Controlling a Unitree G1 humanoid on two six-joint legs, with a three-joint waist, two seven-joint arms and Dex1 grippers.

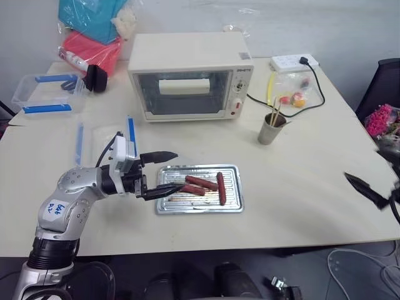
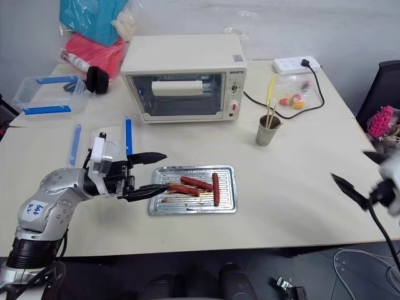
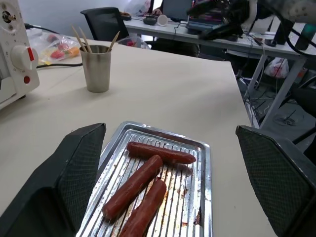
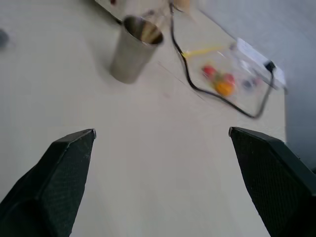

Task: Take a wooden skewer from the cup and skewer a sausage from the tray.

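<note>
The shiny ribbed tray [image 1: 232, 201] lies on the table near its front edge, with three reddish-brown sausages [image 1: 201, 182] in it. My left gripper [image 1: 179, 170] is open at the tray's left end, level and pointing along the tray; its lower finger reaches over the rim, the upper one over the table behind it. Behind and to the right stands the grey metal cup [image 1: 271, 130] with several wooden skewers [image 1: 275, 113] sticking up. My right gripper [image 2: 355, 174] is open and holds nothing, far to the right, aimed towards the cup [image 4: 131, 49].
A cream toaster oven [image 1: 187, 75] stands behind the tray. A power strip [image 1: 294, 61], its black cable and a clear bag of small coloured items [image 1: 294, 95] lie behind the cup. Clear boxes with blue clips [image 1: 47, 94] and bags [image 1: 94, 31] are at the back left.
</note>
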